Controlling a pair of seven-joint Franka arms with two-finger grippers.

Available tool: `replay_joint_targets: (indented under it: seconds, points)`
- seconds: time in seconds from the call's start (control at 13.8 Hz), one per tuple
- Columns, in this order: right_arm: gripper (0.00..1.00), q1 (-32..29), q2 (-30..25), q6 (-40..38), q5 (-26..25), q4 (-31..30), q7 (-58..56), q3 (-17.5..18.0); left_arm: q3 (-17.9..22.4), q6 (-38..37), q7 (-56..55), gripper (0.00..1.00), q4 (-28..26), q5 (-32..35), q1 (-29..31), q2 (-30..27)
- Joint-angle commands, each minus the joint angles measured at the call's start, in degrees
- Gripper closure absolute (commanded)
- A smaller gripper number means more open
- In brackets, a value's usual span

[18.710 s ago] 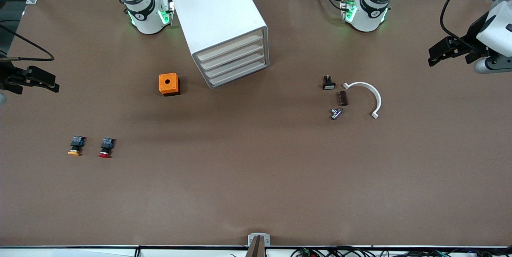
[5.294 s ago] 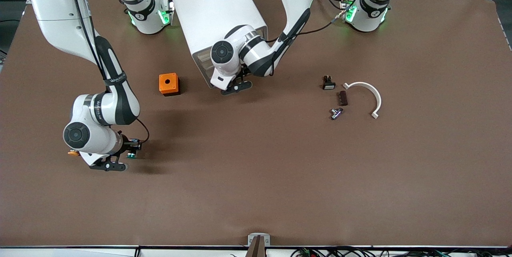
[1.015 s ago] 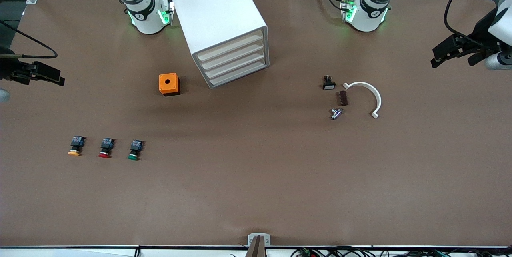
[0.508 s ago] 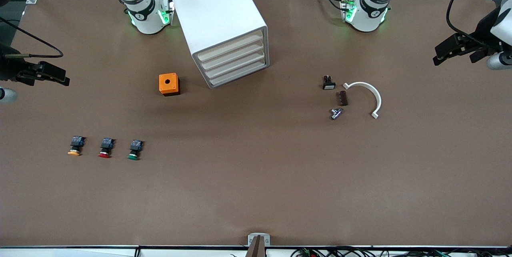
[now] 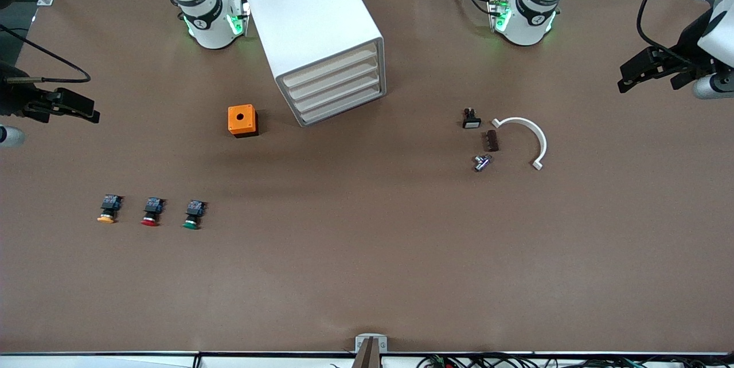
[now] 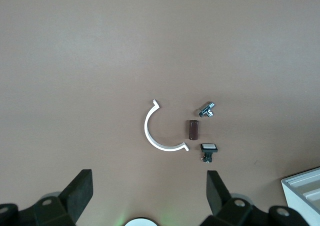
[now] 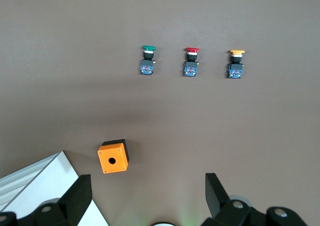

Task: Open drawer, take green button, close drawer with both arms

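Note:
The white cabinet stands at the robots' side of the table, and all four beige drawer fronts are shut. The green-capped button lies on the table beside the red-capped one and the orange-yellow-capped one. It also shows in the right wrist view. My right gripper hangs open and empty over the right arm's end of the table. My left gripper hangs open and empty over the left arm's end.
An orange box with a round hole sits beside the cabinet. Toward the left arm's end lie a white arc piece, a small black switch, a brown block and a metal fitting.
Since 5.3 s ago both arms have drawn back from the cabinet and the buttons to the table's ends. The green button now lies free beside the red one. In the last second the grippers only drifted slightly.

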Motion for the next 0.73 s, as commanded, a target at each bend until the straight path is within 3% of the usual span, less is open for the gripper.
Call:
replay_joint_targets:
  seconds: [0.0, 0.65]
  points:
    - [0.00, -0.1, -0.2, 0.1, -0.2, 0.3, -0.4, 0.2, -0.5, -0.8, 0.0, 0.00, 0.4, 1.4, 0.1, -0.1]
    - [0.00, -0.1, -0.2, 0.1, -0.3, 0.3, -0.4, 0.2, -1.0, -0.9, 0.5, 0.00, 3.0, 1.7, 0.0, 1.4]
